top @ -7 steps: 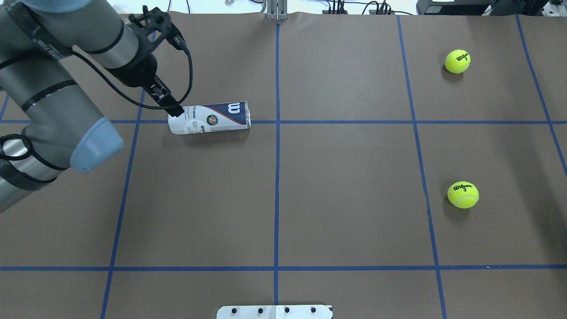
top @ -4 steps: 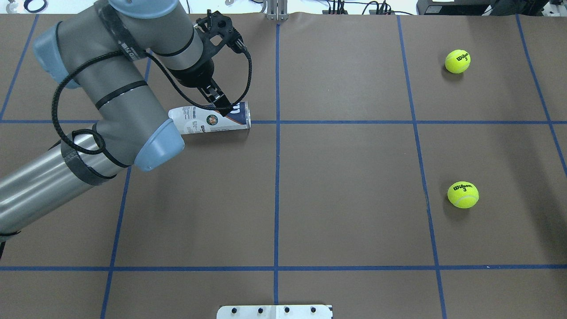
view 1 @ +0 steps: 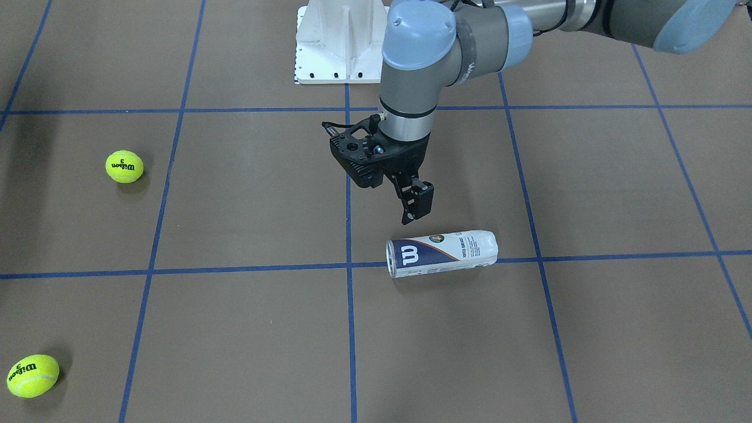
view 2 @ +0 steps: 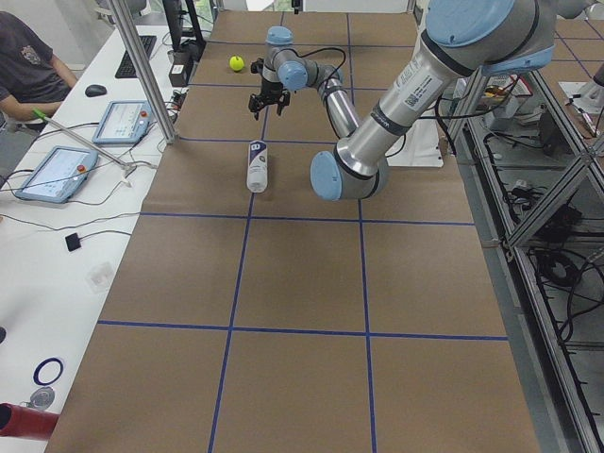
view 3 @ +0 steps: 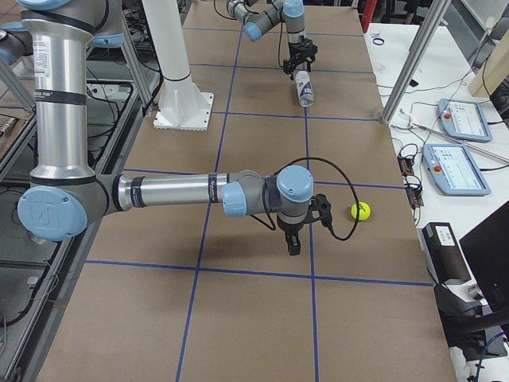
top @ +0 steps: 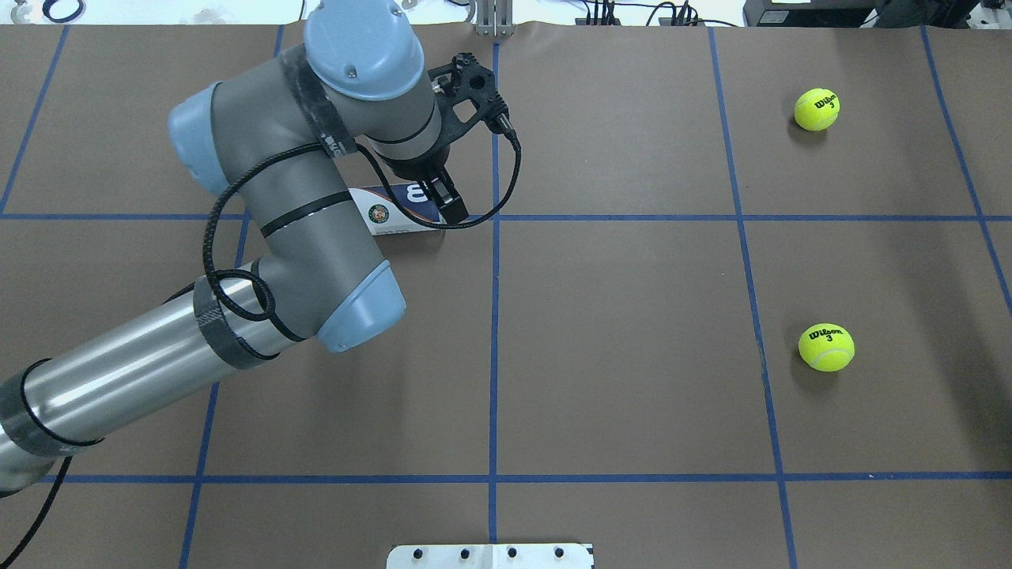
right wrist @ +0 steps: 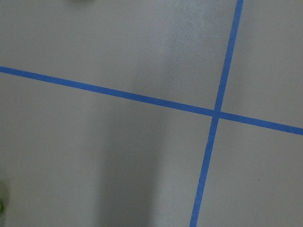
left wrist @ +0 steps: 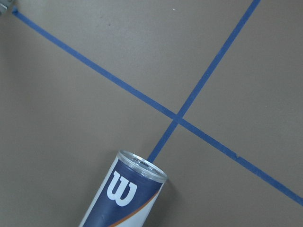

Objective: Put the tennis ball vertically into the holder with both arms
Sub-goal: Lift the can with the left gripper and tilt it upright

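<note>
Trouble could start with the holder [view 1: 442, 253], which lies flat on its side on the counter [view 1: 235, 329], right along a blue tape line [view 1: 617, 257], with its open metal end pointing to the middle of the counter; it is round, so I think a small bump could make it roll away; the left gripper [view 1: 411, 211] hangs just above and beside that open end, not touching it, and its fingers are spread wide with nothing in them; if they come down out of line they can poke the holder and push it; the wall is thin plastic, so a hard squeeze might dent it or make it pop out; the holder also has to stand up straight, and if it leans, a ball could hit the rim and bounce off; the first tennis ball [view 1: 124, 167] and the second tennis ball [view 1: 33, 376] sit well apart from the holder on the other side; the right gripper [view 3: 291, 243] hangs over bare counter close to one of the balls, and I cannot tell if its fingers are apart or together; a ball can roll off too if it gets nudged.
</note>
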Robot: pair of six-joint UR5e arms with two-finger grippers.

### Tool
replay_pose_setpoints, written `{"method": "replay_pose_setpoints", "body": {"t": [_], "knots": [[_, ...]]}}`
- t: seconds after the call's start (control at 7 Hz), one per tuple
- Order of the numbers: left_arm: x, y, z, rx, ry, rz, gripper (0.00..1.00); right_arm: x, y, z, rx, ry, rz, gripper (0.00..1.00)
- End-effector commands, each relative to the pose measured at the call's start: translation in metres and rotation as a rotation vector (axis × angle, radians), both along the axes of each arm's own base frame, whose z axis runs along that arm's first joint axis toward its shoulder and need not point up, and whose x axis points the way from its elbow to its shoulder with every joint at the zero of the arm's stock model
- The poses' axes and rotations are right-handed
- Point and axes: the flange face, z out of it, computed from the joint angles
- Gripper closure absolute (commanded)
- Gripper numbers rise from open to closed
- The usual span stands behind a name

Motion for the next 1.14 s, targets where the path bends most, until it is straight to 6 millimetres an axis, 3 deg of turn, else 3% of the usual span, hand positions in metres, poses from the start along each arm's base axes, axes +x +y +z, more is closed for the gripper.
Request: {"method": "replay_pose_setpoints", "body": {"t": [0.0, 0.43, 0.71, 1.0], "knots": [[0.012, -0.008, -0.003, 0.161, -0.076, 0.146, 0.01, -0.01, -0.001, -0.003, 0.008, 0.002, -0.022, 0.0], [0.038, -0.022, 0.035, 0.288, -0.204, 0.364, 0.0, -0.02, -0.001, -0.001, 0.006, 0.006, -0.043, 0.0], [0.053, -0.013, 0.038, 0.289, -0.195, 0.378, 0.01, -0.023, -0.002, -0.001, 0.006, 0.008, -0.049, 0.0], [0.067, -0.027, 0.055, 0.276, -0.153, 0.323, 0.01, -0.024, -0.002, -0.002, 0.01, 0.006, -0.049, 0.0]]}}
